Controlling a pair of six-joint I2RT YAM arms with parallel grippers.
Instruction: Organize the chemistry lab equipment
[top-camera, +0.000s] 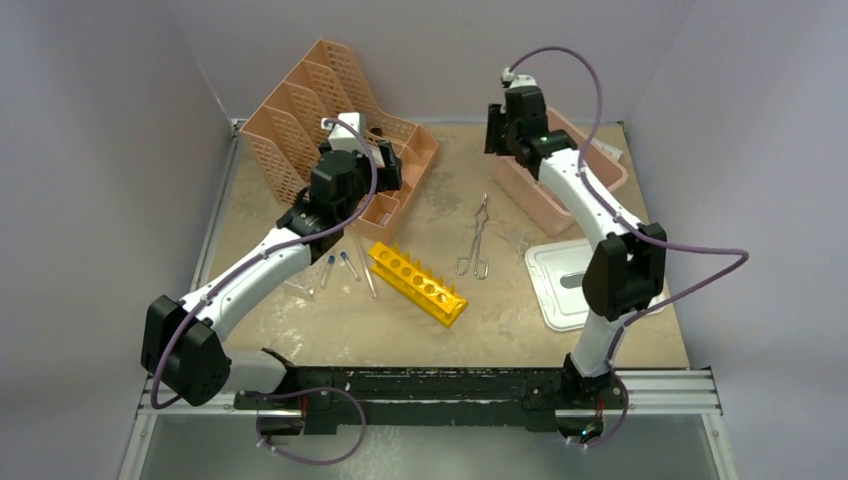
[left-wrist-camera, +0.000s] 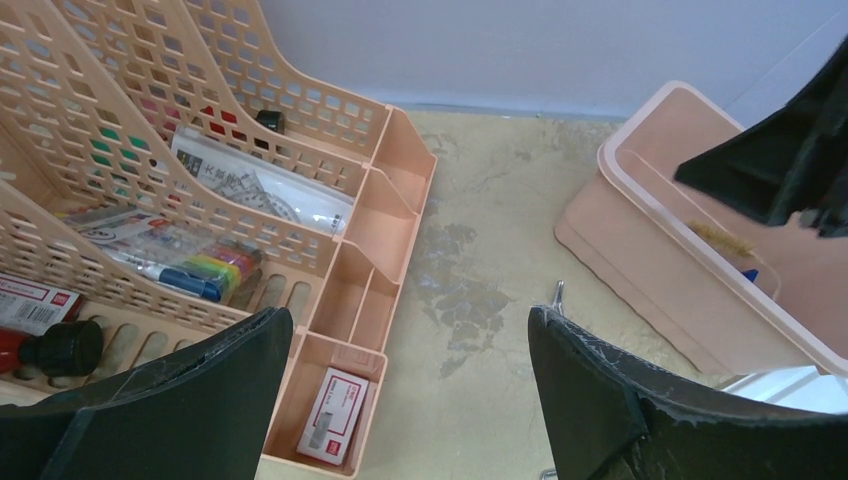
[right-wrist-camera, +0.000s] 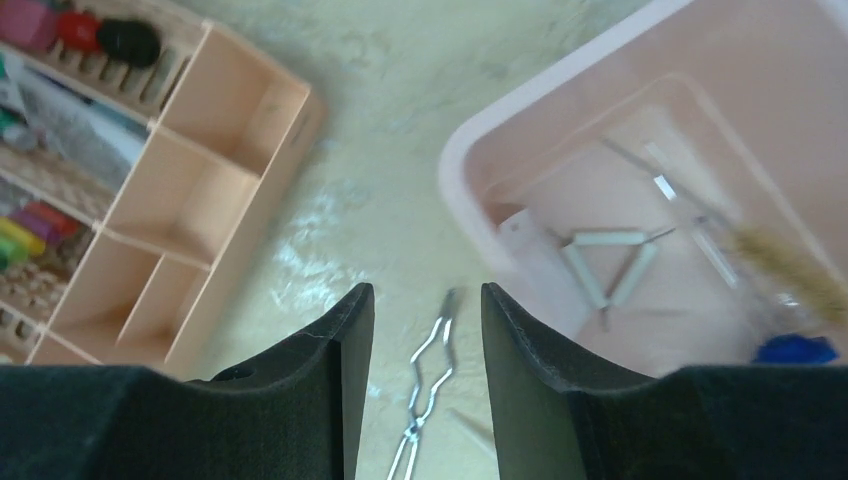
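The yellow test-tube rack (top-camera: 418, 283) lies on the table's middle, with the silvery tongs (top-camera: 477, 240) to its right. Two thin blue-capped tubes (top-camera: 340, 267) lie left of the rack. My left gripper (top-camera: 392, 168) is open and empty, above the front end of the peach organizer. In the left wrist view its fingers (left-wrist-camera: 230, 370) stand wide apart. My right gripper (top-camera: 497, 132) hovers over the left end of the pink tub (top-camera: 520, 190). In the right wrist view it (right-wrist-camera: 427, 292) is open with nothing between the fingers, and the tongs (right-wrist-camera: 430, 375) lie below. A small blue piece (right-wrist-camera: 795, 350) lies in the tub.
The peach mesh organizer (top-camera: 300, 110) stands at the back left, holding stationery. The tub (right-wrist-camera: 470, 150) also holds a wire triangle (right-wrist-camera: 605, 265) and a brush (right-wrist-camera: 790, 265). Its white lid (top-camera: 560, 290) lies at the right front. Grey walls enclose the table.
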